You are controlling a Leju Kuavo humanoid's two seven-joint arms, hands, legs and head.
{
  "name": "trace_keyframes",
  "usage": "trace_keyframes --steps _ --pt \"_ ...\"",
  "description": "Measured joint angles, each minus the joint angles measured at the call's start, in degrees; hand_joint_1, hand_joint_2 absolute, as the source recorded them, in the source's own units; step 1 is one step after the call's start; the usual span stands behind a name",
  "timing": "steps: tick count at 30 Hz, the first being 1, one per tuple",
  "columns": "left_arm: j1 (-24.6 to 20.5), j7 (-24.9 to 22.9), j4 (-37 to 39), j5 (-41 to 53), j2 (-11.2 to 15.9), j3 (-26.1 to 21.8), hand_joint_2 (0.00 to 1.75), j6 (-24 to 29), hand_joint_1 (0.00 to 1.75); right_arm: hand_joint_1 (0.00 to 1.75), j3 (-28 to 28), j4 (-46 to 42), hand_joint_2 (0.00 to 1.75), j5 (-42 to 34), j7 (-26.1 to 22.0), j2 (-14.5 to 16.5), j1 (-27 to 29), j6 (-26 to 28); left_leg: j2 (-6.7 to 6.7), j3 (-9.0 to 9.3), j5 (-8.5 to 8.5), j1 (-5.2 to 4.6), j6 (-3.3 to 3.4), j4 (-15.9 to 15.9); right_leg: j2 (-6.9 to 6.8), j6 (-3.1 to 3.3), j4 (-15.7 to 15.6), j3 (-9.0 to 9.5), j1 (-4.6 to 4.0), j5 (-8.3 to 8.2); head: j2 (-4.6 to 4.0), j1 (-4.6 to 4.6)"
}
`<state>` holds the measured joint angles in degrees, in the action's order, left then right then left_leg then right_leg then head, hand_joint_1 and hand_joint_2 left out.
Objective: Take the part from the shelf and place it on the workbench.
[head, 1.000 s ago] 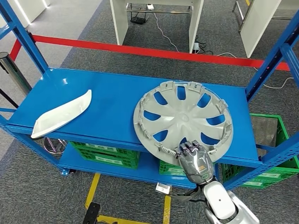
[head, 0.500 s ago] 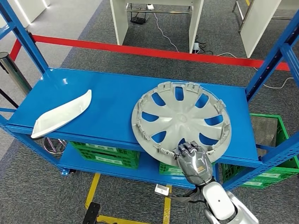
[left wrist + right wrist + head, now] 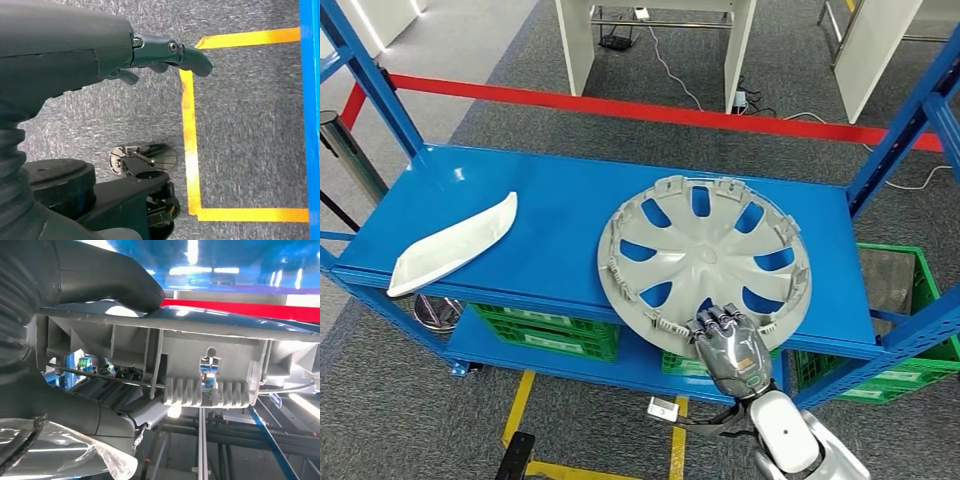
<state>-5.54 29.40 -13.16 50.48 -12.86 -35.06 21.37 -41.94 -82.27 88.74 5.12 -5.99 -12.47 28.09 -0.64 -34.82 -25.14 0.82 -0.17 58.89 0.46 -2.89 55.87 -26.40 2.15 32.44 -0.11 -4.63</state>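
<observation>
Right hand [image 3: 731, 350] is gripping the near rim of the grey hubcap [image 3: 705, 258], fingers [image 3: 714, 320] over top, thumb under. It's held above the blue shelf [image 3: 546, 235], overhanging the front edge. I'd be lifting level, keeping the clips off the lip.

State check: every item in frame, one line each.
wheel cover: held above the shelf, near edge over the shelf's front, gripped by the right robot hand
white trim piece: lying on the shelf, untouched
left robot hand: holding nothing, above the floor
</observation>
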Motion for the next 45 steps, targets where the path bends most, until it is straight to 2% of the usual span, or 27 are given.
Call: trace_keyframes --steps 2,4,6,8,9,10,11,13,15,17,18,20,22,23,24,26,28,30,32,34,37,38,39,40,42,44,45 --pt "-0.1 -0.2 0.0 0.0 -0.1 0.0 1.75 0.0 0.0 1.54 -0.1 0.0 1.75 -0.1 0.1 0.2 0.0 0.0 0.15 0.25 0.46 0.15 0.49 -0.8 0.0 -0.32 0.1 0.17 0.04 0.28 0.0 0.02" --pt "-0.3 -0.2 0.0 0.0 -0.2 0.0 1.75 0.1 0.0 1.54 -0.2 0.0 1.75 -0.3 0.1 0.3 -0.2 0.0 0.39 0.56 1.03 0.45 1.0 -1.9 -0.08 -0.42 3.1 -1.32 -0.01 2.4 0.0 0.2" --pt "-0.4 -0.2 0.0 0.2 -0.3 0.0 1.75 0.1 0.0 1.54 -0.2 0.0 1.75 -0.3 0.2 0.3 -0.3 0.1 0.51 0.46 1.26 0.47 1.17 -2.1 -0.15 -0.54 10.9 -5.32 -0.03 5.81 0.0 0.33" --pt "-0.4 -0.2 0.0 0.3 -0.4 0.0 1.75 0.1 0.0 1.54 -0.3 0.1 1.75 -0.4 0.2 0.3 -0.3 0.1 0.54 0.33 1.36 0.48 1.03 -2.1 -0.18 -0.76 16.9 -8.71 0.02 6.72 0.0 0.32" --pt "-0.4 -0.2 0.0 0.3 -0.4 0.0 1.75 0.1 0.0 1.54 -0.3 0.1 1.75 -0.5 0.2 0.3 -0.3 0.1 0.54 0.31 1.41 0.55 0.91 -2.1 -0.21 -0.85 16.9 -9.03 0.07 5.51 0.0 0.33" --pt "-0.4 -0.2 0.0 0.3 -0.4 0.0 1.75 0.0 0.0 1.54 -0.4 0.2 1.75 -0.5 0.2 0.3 -0.3 0.1 0.51 0.29 1.46 0.71 0.68 -2.0 -0.28 -0.97 14.4 -8.18 0.17 3.2 0.0 0.33" --pt "-0.4 -0.2 0.0 0.3 -0.5 0.0 1.75 0.0 0.0 1.54 -0.4 0.2 1.75 -0.6 0.2 0.3 -0.3 0.1 0.48 0.21 1.46 0.87 0.33 -1.8 -0.39 -1.2 10.4 -6.64 0.3 0.91 0.0 0.34" --pt "-0.5 0.0 0.0 0.3 -0.4 0.0 1.75 0.0 0.0 1.54 -0.6 0.2 1.75 -0.6 0.2 0.3 -0.4 0.1 0.32 -0.31 1.6 0.93 -0.7 -1.2 -0.38 -1.25 4.1 -3.84 0.26 -1.8 0.0 0.53" --pt "-0.5 0.1 0.0 0.3 -0.4 0.0 1.75 0.0 0.0 1.54 -0.6 0.2 1.75 -0.5 0.2 0.3 -0.5 0.2 0.2 -0.86 2.09 0.78 -1.68 -1.0 -0.1 -0.4 3.1 -3.61 -0.02 -1.84 0.0 0.57" --pt "-0.5 0.1 0.0 0.2 -0.4 0.0 1.75 0.1 0.0 1.54 -0.7 0.2 1.75 -0.5 0.3 0.3 -0.4 0.2 0.24 -1.22 2.26 0.95 -2.38 -0.9 -0.03 1.03 3.4 -4.44 -0.12 -2.17 0.0 0.43" --pt "-0.5 0.1 0.0 0.2 -0.4 0.0 1.75 0.1 0.0 1.54 -0.7 0.2 1.75 -0.5 0.3 0.3 -0.4 0.2 0.3 -1.6 1.48 1.05 -2.56 -0.2 -0.08 1.71 3.4 -4.79 -0.2 -2.46 0.0 0.38" --pt "-0.5 0.2 0.0 0.2 -0.4 0.0 1.75 0.1 0.0 1.54 -0.7 0.2 1.75 -0.5 0.3 0.3 -0.4 0.2 0.42 -3.54 -2.62 1.07 -2.68 4.8 -0.24 2.99 3.4 -5.7 -0.46 -3.2 0.0 0.29" --pt "-0.5 0.2 0.0 0.1 -0.4 0.0 1.75 0.0 0.0 1.54 -0.7 0.3 1.75 -0.5 0.3 0.3 -0.4 0.2 0.44 -5.9 -7.19 0.79 -2.49 12.7 -0.37 3.72 3.4 -6.67 -1.03 -3.87 0.0 0.27" --pt "-0.5 0.2 0.0 0.0 -0.3 0.0 1.75 0.0 0.0 1.54 -0.7 0.3 1.75 -0.6 0.3 0.3 -0.3 0.2 0.44 -6.27 -8.2 0.58 -2.24 15.2 -0.42 3.96 3.4 -7.11 -1.37 -4.2 0.0 0.28" --pt "-0.5 0.2 0.0 0.0 -0.3 0.0 1.75 0.0 0.0 1.54 -0.7 0.3 1.75 -0.6 0.4 0.3 -0.3 0.2 0.44 -5.63 -8.08 0.3 -1.8 15.5 -0.43 4.13 3.4 -7.52 -1.72 -4.52 0.0 0.28" --pt "-0.5 0.3 0.0 -0.1 -0.4 0.0 1.75 0.0 0.0 1.54 -0.7 0.4 1.75 -0.6 0.4 0.3 -0.3 0.2 0.4 -1.52 -5.62 -0.49 -0.31 10.1 -0.38 4.37 3.4 -8.13 -2.43 -5.09 0.0 0.28" --pt "-0.6 0.4 0.0 -0.1 -0.3 0.0 1.75 0.0 0.0 1.54 -0.7 0.4 1.75 -0.6 0.4 0.4 -0.4 0.2 0.44 3.09 -4.17 -1.27 1.58 2.6 -0.41 4.26 3.4 -8.51 -2.8 -5.6 0.0 0.46" --pt "-0.7 0.6 0.0 -0.1 -0.3 0.0 1.75 0.0 0.0 1.54 -0.7 0.4 1.75 -0.6 0.4 0.4 -0.4 0.2 0.47 4.71 -4.02 -1.82 2.42 -0.7 -0.55 3.7 3.1 -8.73 -2.59 -6.21 0.0 0.5" --pt "-0.7 0.6 0.0 -0.1 -0.5 0.0 1.75 0.0 0.0 1.54 -0.8 0.4 1.75 -0.6 0.3 0.5 -0.4 0.2 0.51 4.71 -3.04 -1.86 2.27 -1.8 -0.59 3.03 2.9 -8.92 -2.39 -6.64 0.0 0.39" --pt "-0.8 0.6 0.0 -0.1 -0.5 -0.1 1.75 0.0 0.0 1.54 -0.8 0.5 1.75 -0.6 0.3 0.5 -0.5 0.2 0.66 4.68 -1.92 -1.46 2.24 -3.1 -0.5 2.31 4.4 -9.94 -2.43 -5.2 0.0 0.53" --pt "-0.8 0.6 0.0 -0.1 -0.6 -0.1 1.75 -0.1 0.0 1.54 -0.9 0.5 1.75 -0.6 0.3 0.5 -0.5 0.2 0.81 3.69 -0.83 -1.14 2.33 -3.6 -0.43 1.12 14.1 -13.83 -1.99 0.51 0.0 0.7" --pt "-0.8 0.6 0.0 -0.1 -0.7 -0.1 1.75 -0.1 0.0 1.54 -0.9 0.6 1.75 -0.6 0.3 0.5 -0.5 0.2 0.84 3.3 -0.6 -1.06 2.21 -3.5 -0.45 0.77 16.9 -14.76 -1.73 1.59 0.0 0.7" --pt "-0.7 0.6 0.0 -0.1 -0.7 -0.1 1.75 -0.1 0.0 1.54 -1.0 0.7 1.75 -0.6 0.3 0.5 -0.4 0.2 0.86 2.96 -0.41 -0.95 2.05 -3.4 -0.49 0.45 17.8 -14.66 -1.48 1.59 0.0 0.68" --pt "-0.7 0.6 0.0 -0.1 -0.7 -0.2 1.75 -0.2 0.0 1.54 -1.0 0.7 1.75 -0.6 0.3 0.5 -0.4 0.2 0.87 2.66 -0.27 -0.8 1.88 -3.2 -0.52 0.15 16.4 -13.47 -1.22 0.63 0.0 0.69" --pt "-0.7 0.6 0.0 -0.1 -0.7 -0.3 1.75 -0.2 0.0 1.54 -1.0 0.8 1.75 -0.6 0.3 0.5 -0.4 0.2 0.84 2.19 -0.23 -0.48 1.42 -2.6 -0.57 -0.28 8.7 -8.65 -0.86 -2.29 0.0 0.71" --pt "-0.8 0.7 0.0 -0.1 -0.8 -0.3 1.75 -0.4 0.0 1.54 -1.0 0.8 1.75 -0.6 0.3 0.5 -0.5 0.2 0.82 1.51 -0.18 -0.49 0.71 -1.8 -0.47 0.12 2.9 -5.37 -0.88 -3.35 0.0 0.75" --pt "-0.8 0.7 0.0 -0.2 -0.8 -0.4 1.75 -0.5 0.0 1.54 -1.0 0.8 1.75 -0.6 0.3 0.5 -0.6 0.2 0.81 1.18 -0.03 -0.56 0.32 -1.7 -0.4 0.58 2.2 -5.07 -1.02 -3.12 0.0 0.74"
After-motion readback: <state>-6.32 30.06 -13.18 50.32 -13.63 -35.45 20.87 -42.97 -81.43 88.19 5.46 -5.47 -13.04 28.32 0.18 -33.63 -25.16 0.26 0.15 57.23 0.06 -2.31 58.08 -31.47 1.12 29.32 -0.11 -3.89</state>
